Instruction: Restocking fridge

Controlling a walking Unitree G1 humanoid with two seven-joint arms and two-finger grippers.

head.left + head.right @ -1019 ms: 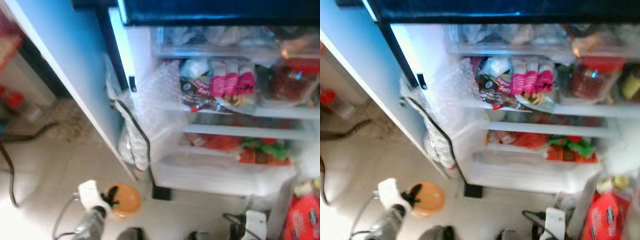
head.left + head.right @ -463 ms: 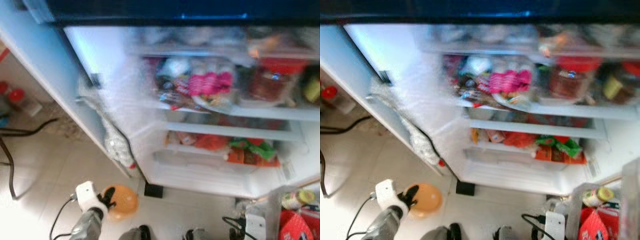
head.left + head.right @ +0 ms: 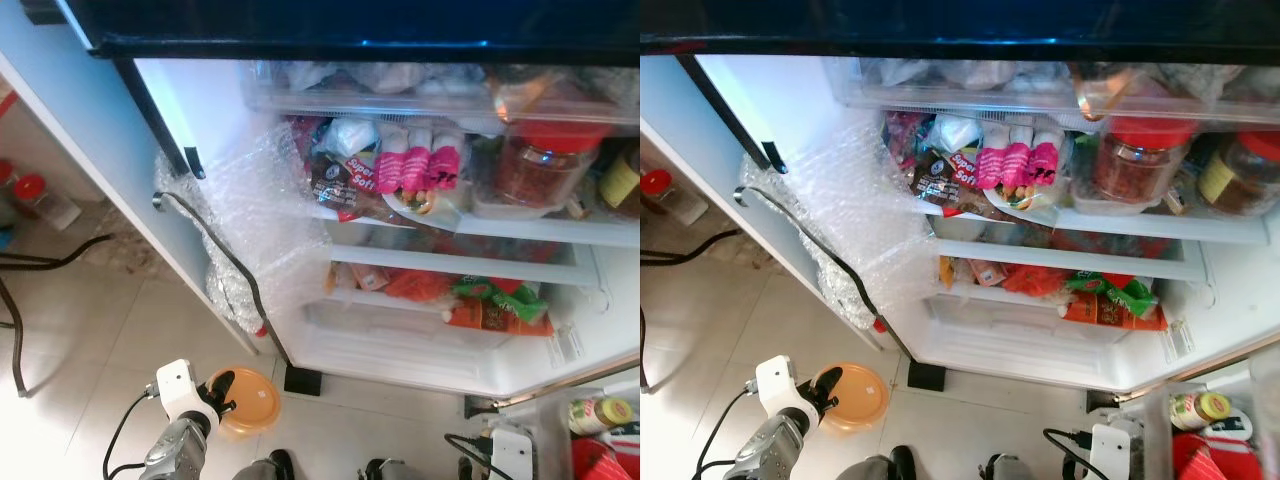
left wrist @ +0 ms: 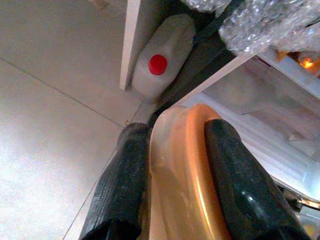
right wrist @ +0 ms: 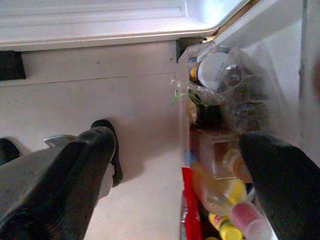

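The fridge (image 3: 430,350) stands open before me, its shelves packed with pink packets (image 3: 415,170), a red-lidded jar (image 3: 540,165) and red and green bags lower down. A round orange container (image 3: 248,402) hangs low over the tiled floor, in front of the fridge's left corner. My left gripper (image 3: 222,392) is shut on it; in the left wrist view both black fingers (image 4: 125,185) press against the orange container (image 4: 182,170). My right gripper (image 5: 180,150) hangs open by the fridge door bin (image 5: 215,100), with nothing between its fingers.
Bubble wrap (image 3: 250,220) and a black cable (image 3: 225,255) hang along the fridge's left wall. A white jug with a red cap (image 4: 162,57) stands on the floor by that wall. Cables (image 3: 15,330) lie on the floor at the left. The door bin (image 3: 600,415) holds jars and bottles.
The camera has shifted slightly and the picture has sharpened, with the door bin still in view at the right. My left gripper still holds the orange container at the same low spot.
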